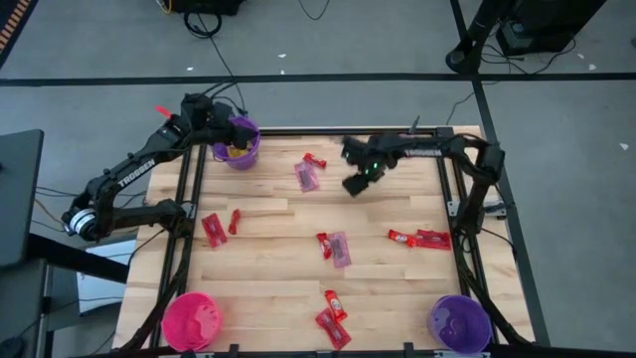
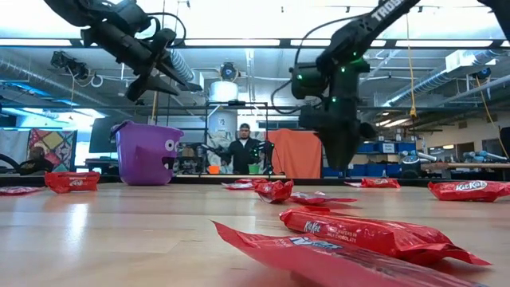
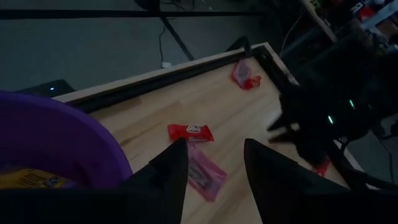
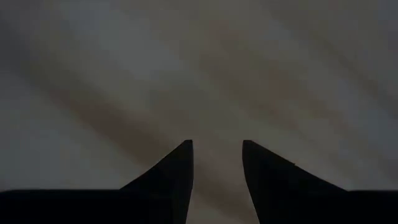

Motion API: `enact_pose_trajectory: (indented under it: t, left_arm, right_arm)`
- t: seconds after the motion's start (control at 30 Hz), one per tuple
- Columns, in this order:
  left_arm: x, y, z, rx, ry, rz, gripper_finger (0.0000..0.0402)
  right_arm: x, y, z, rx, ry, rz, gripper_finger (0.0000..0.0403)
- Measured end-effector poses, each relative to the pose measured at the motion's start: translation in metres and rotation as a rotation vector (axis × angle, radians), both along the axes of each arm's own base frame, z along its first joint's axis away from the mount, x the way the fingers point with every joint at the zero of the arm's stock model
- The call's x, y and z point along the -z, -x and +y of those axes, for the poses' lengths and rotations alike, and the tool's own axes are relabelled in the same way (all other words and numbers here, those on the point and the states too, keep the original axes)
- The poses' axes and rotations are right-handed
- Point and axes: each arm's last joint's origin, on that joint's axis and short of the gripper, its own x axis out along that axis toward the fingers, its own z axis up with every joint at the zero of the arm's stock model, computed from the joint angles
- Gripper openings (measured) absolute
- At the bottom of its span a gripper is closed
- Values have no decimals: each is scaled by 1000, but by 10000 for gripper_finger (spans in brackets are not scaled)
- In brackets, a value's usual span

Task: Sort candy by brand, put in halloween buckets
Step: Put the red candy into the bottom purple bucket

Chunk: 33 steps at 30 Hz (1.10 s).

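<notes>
A purple halloween bucket (image 1: 239, 145) stands at the table's far left with a yellow packet (image 3: 30, 179) inside. My left gripper (image 1: 235, 129) hangs open over its rim, holding nothing. My right gripper (image 1: 356, 184) is open and points down above bare table at the far middle, also with nothing between its fingers (image 4: 180, 163). Candy lies flat on the wood: a red bar (image 1: 314, 160) and a mauve packet (image 1: 307, 177) between the grippers, more red bars (image 1: 213, 229) and another mauve packet (image 1: 340, 249) farther toward me. A pink bucket (image 1: 192, 320) and a second purple bucket (image 1: 459, 321) stand at the near corners.
A black frame (image 1: 189, 189) runs along the table's left, right and far edges. Red bars lie at the right (image 1: 418, 239) and near middle (image 1: 334, 316). Bare wood lies between the sweets. A person (image 2: 244, 150) stands in the room beyond the table.
</notes>
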Motion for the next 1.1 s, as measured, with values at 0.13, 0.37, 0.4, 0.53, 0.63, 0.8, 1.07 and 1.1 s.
enact_pose_trajectory:
  t: [0.13,0.37,0.4,0.53,0.63,0.8,1.07,1.1]
  left_arm:
    - [-1,0,1,-22,-9,-4,161]
    - [-9,-6,2,-91,-27,-85,161]
    - [-10,-7,3,-96,-30,-100,161]
    - [-13,-9,2,-107,-40,-120,161]
    - [-13,-9,2,-125,-46,-113,161]
    - [-13,-9,2,-153,6,-143,161]
    - [-13,-16,-4,-117,19,-147,161]
    - [-13,-16,-5,-113,19,-147,161]
  right_arm:
    - [0,18,-38,85,37,-20,149]
    - [-2,45,-83,175,111,-40,155]
    - [-2,49,-87,187,128,-27,156]
    - [-2,57,-100,213,181,-27,158]
    - [-4,54,-104,223,198,-82,158]
    - [-4,53,-106,297,216,-99,158]
    - [-10,44,-114,503,221,-268,158]
    - [-10,42,-114,490,197,-304,158]
